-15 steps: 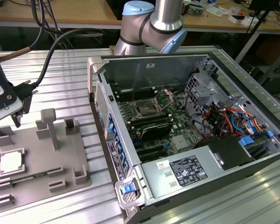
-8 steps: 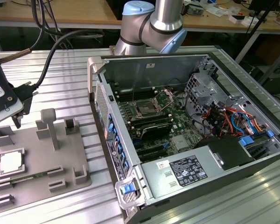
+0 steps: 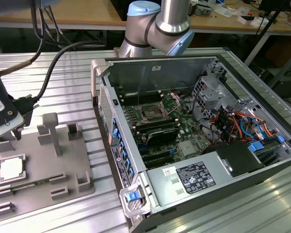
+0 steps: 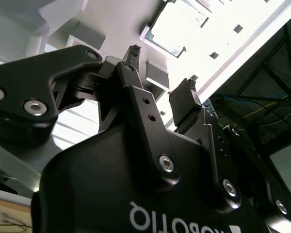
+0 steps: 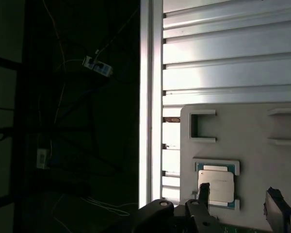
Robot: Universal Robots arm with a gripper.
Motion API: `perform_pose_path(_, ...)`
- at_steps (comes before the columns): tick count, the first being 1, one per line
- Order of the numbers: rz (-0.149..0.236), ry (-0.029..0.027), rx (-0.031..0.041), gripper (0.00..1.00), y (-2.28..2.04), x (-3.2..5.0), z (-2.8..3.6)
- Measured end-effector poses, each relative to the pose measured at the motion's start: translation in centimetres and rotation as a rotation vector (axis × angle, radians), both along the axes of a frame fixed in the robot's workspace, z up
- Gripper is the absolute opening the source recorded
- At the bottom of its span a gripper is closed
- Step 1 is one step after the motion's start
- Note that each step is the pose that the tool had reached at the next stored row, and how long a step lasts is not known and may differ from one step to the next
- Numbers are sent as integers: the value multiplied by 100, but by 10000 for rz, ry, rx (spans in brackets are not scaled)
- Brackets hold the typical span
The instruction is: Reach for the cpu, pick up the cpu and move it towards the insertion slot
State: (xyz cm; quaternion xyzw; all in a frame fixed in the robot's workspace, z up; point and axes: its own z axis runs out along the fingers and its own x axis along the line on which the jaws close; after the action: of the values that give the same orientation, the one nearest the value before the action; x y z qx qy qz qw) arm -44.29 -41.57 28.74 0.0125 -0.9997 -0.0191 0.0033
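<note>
The gripper [image 5: 240,204] hangs with its two black fingers [image 4: 134,51] spread apart and nothing between them, above the grey plastic fixture [image 3: 43,167]. In the first wrist view one fingertip overlaps the near edge of the cpu [image 5: 216,187], while the other stands off to the side over bare fixture.

In the exterior view the gripper [image 3: 12,130] sits at the view's left edge, above and just behind the cpu [image 3: 10,169]. The chip lies flat in its recess, silvery face up. It is slightly oblong, so one pair of sides runs a bit longer, and its edges line up with the fixture's edges.

A thin green memory stick [image 3: 29,184] lies just beside it. Upright grey posts [image 3: 51,132] rise from the fixture between the chip and the open computer case [image 3: 111,141]. The case's side wall stands between the fixture and the insertion slot [image 3: 150,114], which is well apart on the motherboard. All rests on a slatted metal table [image 3: 63,73].
</note>
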Motion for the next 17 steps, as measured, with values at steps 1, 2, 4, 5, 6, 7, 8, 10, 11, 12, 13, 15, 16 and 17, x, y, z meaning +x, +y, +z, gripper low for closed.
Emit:
perform_pose_path(1,6,-1,0,53,-12,-4,-11)
perform_pose_path(2,10,-1,1,53,-24,-10,-23)
perform_pose_path(4,16,-2,2,53,-42,-15,-47)
perform_pose_path(5,20,-1,1,53,-51,-16,-65)
perform_pose_path(6,24,3,1,53,-60,-19,-90)
perform_pose_path(7,24,7,0,53,-65,-24,-106)
perform_pose_path(8,23,6,1,53,-68,-29,-120)
perform_pose_path(10,24,16,1,53,-77,-33,-155)
perform_pose_path(11,23,28,1,53,-79,-33,-170)
perform_pose_path(12,24,36,1,53,-79,-34,-181)
perform_pose_path(13,24,38,0,53,-80,-34,-181)
perform_pose_path(15,25,40,0,53,-80,-34,-181)
perform_pose_path(16,24,37,1,53,-80,-34,-183)
perform_pose_path(17,25,37,1,53,-80,-33,-183)
